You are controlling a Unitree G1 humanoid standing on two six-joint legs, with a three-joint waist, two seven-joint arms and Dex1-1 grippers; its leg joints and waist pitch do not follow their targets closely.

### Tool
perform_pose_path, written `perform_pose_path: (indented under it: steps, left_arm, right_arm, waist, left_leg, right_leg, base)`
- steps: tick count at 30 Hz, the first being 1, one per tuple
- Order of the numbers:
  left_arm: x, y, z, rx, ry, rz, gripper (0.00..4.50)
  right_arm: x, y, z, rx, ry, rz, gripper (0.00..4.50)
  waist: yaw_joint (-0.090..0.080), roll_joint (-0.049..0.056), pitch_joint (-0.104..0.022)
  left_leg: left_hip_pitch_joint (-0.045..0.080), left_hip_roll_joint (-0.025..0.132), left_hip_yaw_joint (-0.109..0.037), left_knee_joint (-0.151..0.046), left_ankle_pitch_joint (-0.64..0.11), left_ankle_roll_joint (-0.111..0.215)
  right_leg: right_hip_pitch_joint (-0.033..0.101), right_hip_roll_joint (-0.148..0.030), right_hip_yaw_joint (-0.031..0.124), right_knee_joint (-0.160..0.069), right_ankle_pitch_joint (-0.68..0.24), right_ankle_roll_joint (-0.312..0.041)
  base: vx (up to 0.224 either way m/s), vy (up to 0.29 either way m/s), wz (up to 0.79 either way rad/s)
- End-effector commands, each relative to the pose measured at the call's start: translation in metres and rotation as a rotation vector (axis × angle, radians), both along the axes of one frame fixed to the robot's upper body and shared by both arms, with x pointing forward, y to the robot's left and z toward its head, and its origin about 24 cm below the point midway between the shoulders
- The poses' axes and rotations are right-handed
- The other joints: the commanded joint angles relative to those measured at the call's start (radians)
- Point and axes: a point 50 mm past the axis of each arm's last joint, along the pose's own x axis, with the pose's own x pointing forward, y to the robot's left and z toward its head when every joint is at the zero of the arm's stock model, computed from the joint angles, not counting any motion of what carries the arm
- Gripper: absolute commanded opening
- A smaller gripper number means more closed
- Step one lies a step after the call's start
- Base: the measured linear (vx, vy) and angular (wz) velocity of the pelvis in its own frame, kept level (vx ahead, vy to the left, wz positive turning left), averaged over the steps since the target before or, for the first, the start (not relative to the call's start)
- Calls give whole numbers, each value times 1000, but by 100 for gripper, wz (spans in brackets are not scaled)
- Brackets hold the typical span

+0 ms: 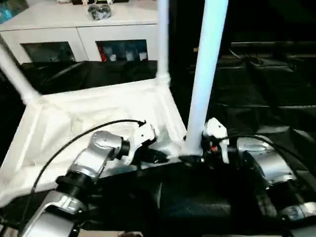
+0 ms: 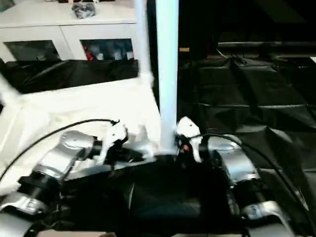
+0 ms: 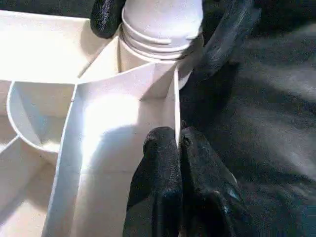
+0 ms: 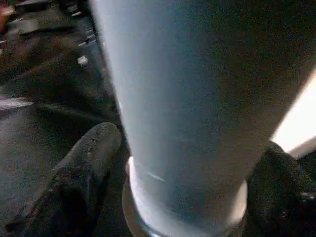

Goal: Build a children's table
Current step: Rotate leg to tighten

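Note:
The children's table lies upside down: its white tabletop [image 1: 74, 118] shows its ribbed underside on the black cloth. Three white legs stand in corner sockets: one at the near right corner [image 1: 205, 74], one at the far right corner [image 1: 163, 39], one at the far left [image 1: 15, 74]. My left gripper [image 3: 178, 143] is shut on the thin rim wall of the tabletop, just beside the near right socket. My right gripper [image 1: 192, 159] stands open around the base of the near right leg [image 4: 197, 98], one black finger [image 4: 89, 168] on each side of it.
A white cabinet [image 1: 79, 29] with glass doors stands behind the tabletop, with a dark object on top. Crumpled black cloth [image 1: 266, 89] covers the surface to the right and in front. Black cables run along both silver forearms.

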Motion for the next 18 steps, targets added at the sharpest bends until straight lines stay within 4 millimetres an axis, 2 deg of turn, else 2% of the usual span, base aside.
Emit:
perform_pose_path:
  steps: [1,6,7,8,14,17,18]
  left_arm:
    - [-3,-18,13,-63,-38,-112,0]
    - [-6,-16,10,-66,-27,-111,0]
    - [-8,-16,8,-70,-16,-116,0]
    - [-8,-16,8,-70,-15,-116,0]
    - [-8,-19,7,-88,-20,-88,0]
    - [3,-26,7,-93,-65,31,0]
    - [6,-29,7,-97,-74,65,0]
  right_arm:
    - [-10,17,-11,-15,69,107,344]
    - [-13,19,-12,-18,84,133,302]
    - [-15,21,-11,-8,101,154,292]
    - [-16,21,-11,-8,103,157,278]
    - [-17,22,-12,5,122,151,271]
    - [-6,26,-17,3,78,6,270]
    - [-2,27,-19,0,62,-39,270]
  waist:
    - [-1,-15,-52]
    - [5,-20,-54]
    - [4,-26,-55]
    - [6,-24,-56]
    - [8,-26,-58]
    - [5,-27,-54]
    - [3,-28,-52]
  left_leg:
    - [25,46,-19,-76,-258,45]
    - [22,43,-18,-72,-216,51]
    - [21,43,-18,-71,-207,56]
    - [20,43,-19,-71,-198,59]
    - [20,41,-16,-64,-164,78]
    - [21,41,-15,-66,-185,69]
    - [22,40,-16,-68,-207,54]
  right_leg:
    - [24,-51,32,-79,-187,-250]
    - [28,-51,31,-72,-136,-256]
    - [29,-49,30,-71,-126,-256]
    - [31,-50,30,-68,-117,-256]
    - [29,-49,30,-66,-89,-259]
    - [25,-50,31,-72,-133,-256]
    - [25,-51,31,-77,-175,-249]
  base:
    - [0,0,0]
    - [0,0,0]
    - [0,0,0]
    - [0,0,0]
    - [0,0,0]
    - [0,0,0]
    - [0,0,0]
